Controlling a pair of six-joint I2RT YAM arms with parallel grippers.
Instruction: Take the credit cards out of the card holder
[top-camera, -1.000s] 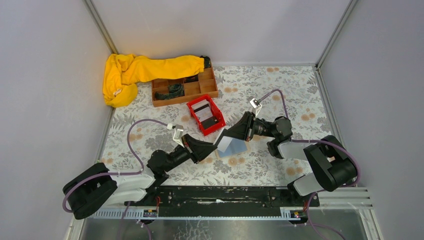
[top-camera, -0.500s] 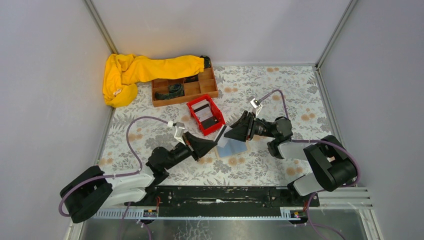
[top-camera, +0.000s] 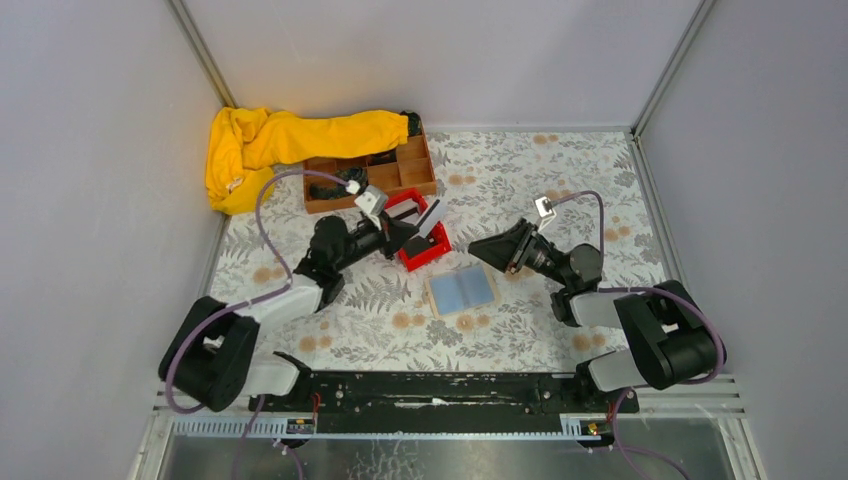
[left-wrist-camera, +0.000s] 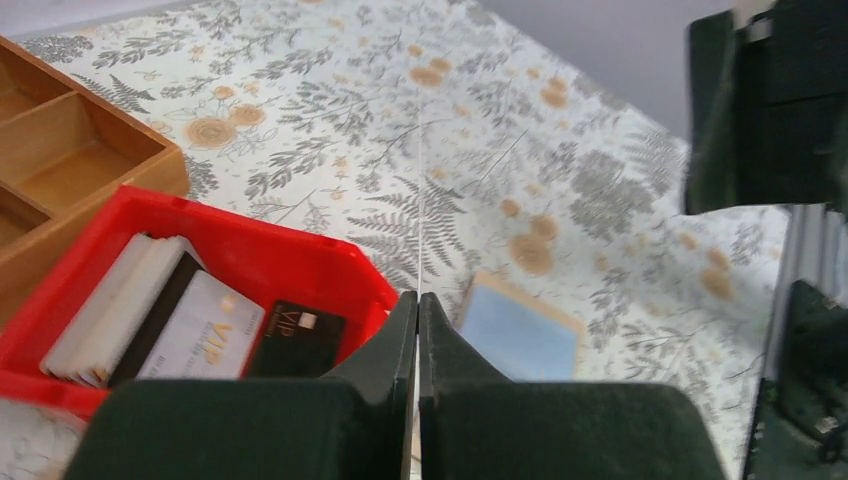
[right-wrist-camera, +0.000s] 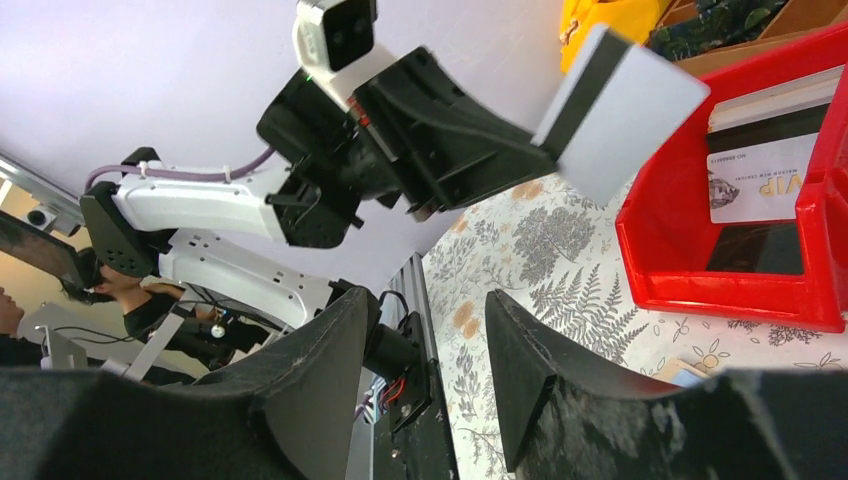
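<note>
My left gripper (top-camera: 413, 230) is shut on a grey credit card (top-camera: 432, 216), which it holds tilted above the red bin (top-camera: 437, 252). In the left wrist view the fingers (left-wrist-camera: 440, 345) pinch that card (left-wrist-camera: 420, 200) edge-on, with the bin (left-wrist-camera: 300, 265) below. The bin holds a whitish card (left-wrist-camera: 200, 335) and a dark card (left-wrist-camera: 297, 338). The slate-blue card holder (top-camera: 462, 290) lies flat on the table with nothing gripping it. My right gripper (top-camera: 476, 245) stands open and empty, up and right of the holder. From the right wrist, the held card (right-wrist-camera: 625, 115) hangs over the bin (right-wrist-camera: 740, 300).
A brown wooden compartment tray (top-camera: 368, 178) stands behind the red bin. Yellow cloth (top-camera: 270, 145) lies across the tray's back and into the far left corner. Grey walls close the floral table on three sides.
My left gripper shut on a card held by my right gripper and carried it up-left over the red bin. My right gripper opened, let go of the card and drew back right.
</note>
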